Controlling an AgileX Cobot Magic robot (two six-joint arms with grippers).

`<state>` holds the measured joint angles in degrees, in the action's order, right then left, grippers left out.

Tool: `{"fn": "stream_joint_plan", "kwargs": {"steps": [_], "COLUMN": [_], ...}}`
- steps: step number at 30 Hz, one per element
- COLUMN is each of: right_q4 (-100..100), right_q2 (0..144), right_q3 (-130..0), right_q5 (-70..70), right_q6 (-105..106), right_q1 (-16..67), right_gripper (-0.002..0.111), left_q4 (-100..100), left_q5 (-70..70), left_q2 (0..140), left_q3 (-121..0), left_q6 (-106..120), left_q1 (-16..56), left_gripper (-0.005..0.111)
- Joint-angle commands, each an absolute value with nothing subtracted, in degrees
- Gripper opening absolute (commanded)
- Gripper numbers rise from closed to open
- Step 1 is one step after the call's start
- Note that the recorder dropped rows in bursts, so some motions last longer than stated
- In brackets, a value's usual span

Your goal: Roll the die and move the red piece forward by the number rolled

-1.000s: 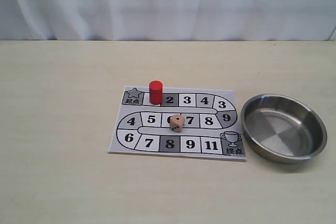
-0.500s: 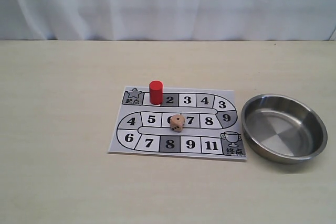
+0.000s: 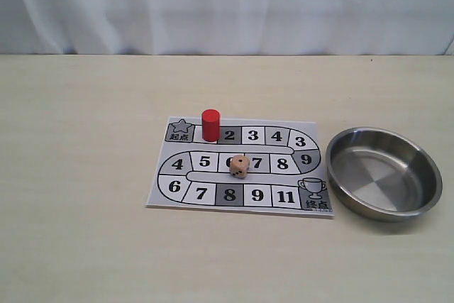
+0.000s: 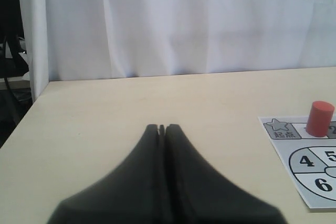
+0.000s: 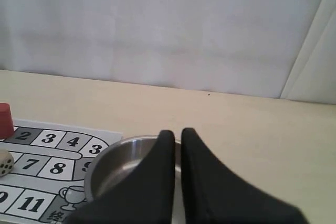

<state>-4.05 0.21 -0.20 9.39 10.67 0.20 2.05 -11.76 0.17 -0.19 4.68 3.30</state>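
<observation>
The red piece [image 3: 211,125] stands upright on the first square of the game board [image 3: 169,197], just right of the star square. On the square marked 6 in the middle row rests the die [image 3: 240,166], tan with dark pips. Neither gripper shows in the exterior view. My left gripper [image 4: 162,127] is shut and empty over bare table, with the red piece [image 4: 319,118] off to one side of it. My right gripper [image 5: 177,132] is shut but for a thin slit, empty, in front of the steel bowl [image 5: 103,162]. The die [image 5: 4,162] and red piece [image 5: 4,120] sit at that view's edge.
A round steel bowl [image 3: 383,214], empty, stands on the table just right of the board. A white curtain closes off the back of the table. In the left wrist view the table edge [image 4: 21,124] drops off at the far left.
</observation>
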Motion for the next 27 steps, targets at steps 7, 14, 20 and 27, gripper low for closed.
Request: {"fn": "stream_joint_plan", "kwargs": {"steps": [7,14,20,27], "right_q4": [-3.7,-3.7,-3.7,-3.7], "right_q2": [0.0,0.0,0.0,0.0], "right_q3": [0.0,0.0,0.0,0.0], "right_q5": [12.4,12.0,12.0,12.0], "right_q6": [7.7,7.7,7.7,7.7], "right_q1": [0.1,0.1,0.1,0.1], "right_gripper": [0.004,0.004,0.004,0.004], "left_q4": [2.2,2.2,2.2,2.2], "left_q5": [-11.2,-11.2,-11.2,-11.2], "left_q2": [0.0,0.0,0.0,0.0], "left_q3": [0.0,0.0,0.0,0.0], "left_q6": [4.9,4.9,4.9,4.9], "left_q1": [3.3,3.3,3.3,3.3], "left_gripper": [0.000,0.000,0.000,0.000]}}
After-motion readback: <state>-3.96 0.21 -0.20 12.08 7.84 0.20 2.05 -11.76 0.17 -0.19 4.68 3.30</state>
